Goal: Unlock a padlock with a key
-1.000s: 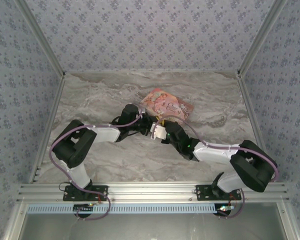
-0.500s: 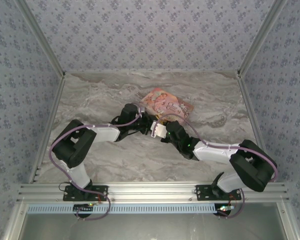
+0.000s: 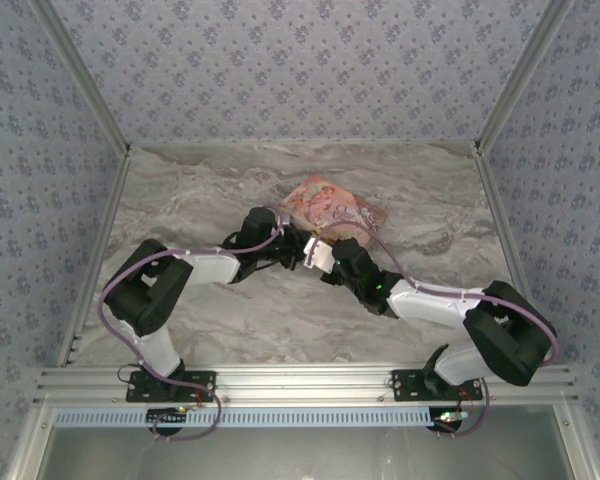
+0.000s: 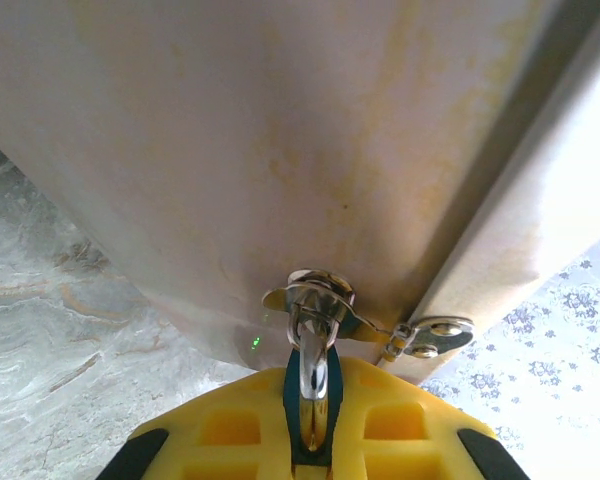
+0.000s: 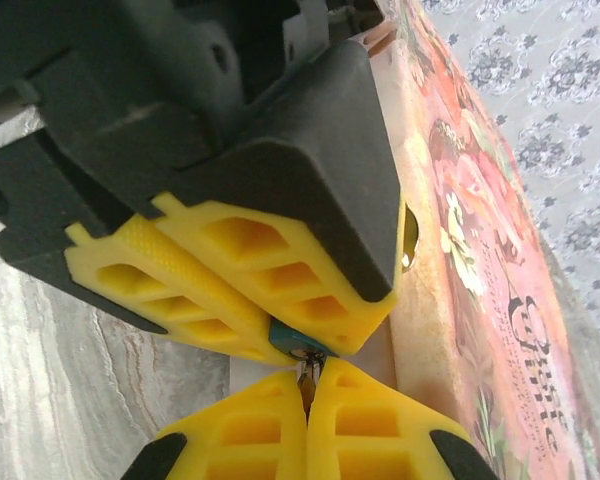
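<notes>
Right gripper (image 5: 307, 392) is being clenched on the key (image 5: 306, 376) | padlock (image 5: 283, 340) is being pinched by the left gripper (image 4: 315, 400), against the pink box (image 5: 480, 300) edge | key is seemingly in the padlock already: it should be turned to open the lock.

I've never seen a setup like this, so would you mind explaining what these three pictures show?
Two robot arms, a left arm and a right arm, are bolted to a marble table. One picture looks down from above; the other two come from cameras on each wrist, showing yellow fingers. A pink box lies on the table. The left claw pinches a tiny blue padlock by the box's latch. The right claw is shut on a small metal piece, probably the key.
</notes>
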